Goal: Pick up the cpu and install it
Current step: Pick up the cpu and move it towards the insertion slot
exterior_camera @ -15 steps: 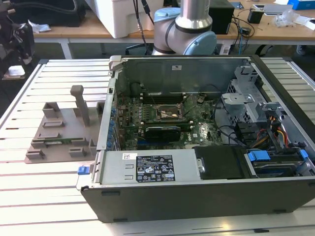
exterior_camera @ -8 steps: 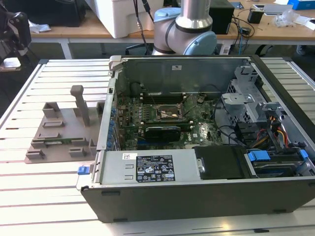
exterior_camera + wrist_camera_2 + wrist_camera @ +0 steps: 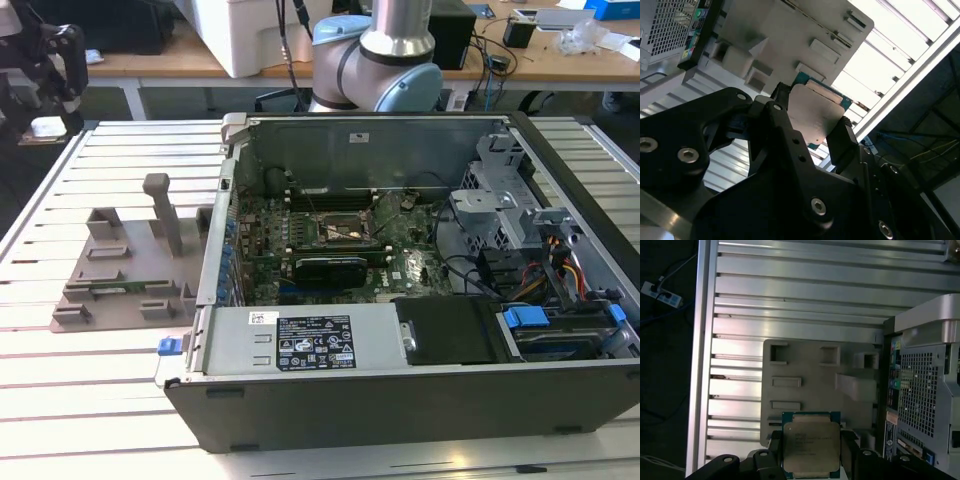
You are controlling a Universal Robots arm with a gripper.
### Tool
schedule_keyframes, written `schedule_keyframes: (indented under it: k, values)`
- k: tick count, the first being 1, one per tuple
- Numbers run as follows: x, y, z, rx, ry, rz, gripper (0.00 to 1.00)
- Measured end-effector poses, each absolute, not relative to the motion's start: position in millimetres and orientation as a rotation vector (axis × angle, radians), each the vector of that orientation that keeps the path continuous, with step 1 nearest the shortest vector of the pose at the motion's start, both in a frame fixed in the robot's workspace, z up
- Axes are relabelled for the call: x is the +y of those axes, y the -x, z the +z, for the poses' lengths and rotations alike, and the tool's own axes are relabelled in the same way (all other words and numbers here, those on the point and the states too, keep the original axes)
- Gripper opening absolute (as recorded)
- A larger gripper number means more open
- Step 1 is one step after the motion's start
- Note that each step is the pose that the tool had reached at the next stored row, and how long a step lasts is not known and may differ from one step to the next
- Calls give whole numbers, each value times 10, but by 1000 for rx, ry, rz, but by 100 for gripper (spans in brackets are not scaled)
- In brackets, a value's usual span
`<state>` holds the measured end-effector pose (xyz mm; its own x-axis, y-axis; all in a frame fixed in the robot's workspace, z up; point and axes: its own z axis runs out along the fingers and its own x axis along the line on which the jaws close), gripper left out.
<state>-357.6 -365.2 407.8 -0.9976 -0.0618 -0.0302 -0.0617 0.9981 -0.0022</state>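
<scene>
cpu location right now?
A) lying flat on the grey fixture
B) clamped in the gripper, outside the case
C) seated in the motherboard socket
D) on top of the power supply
B: in both wrist views the cpu sits edge-on between the fingers of the gripper, metal top facing the camera, with the grey fixture behind it rather than under it.

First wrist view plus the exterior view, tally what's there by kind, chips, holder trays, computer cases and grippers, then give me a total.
cpu: 1, clamped in the gripper
grey holder tray: 1
open computer case: 1
gripper: 1
Total: 4
</scene>
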Motion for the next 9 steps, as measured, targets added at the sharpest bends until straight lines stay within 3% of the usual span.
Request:
schedule_keyframes:
  k: [9]
  values:
    - [-3652,3174,4078,3110,96,-2,54]
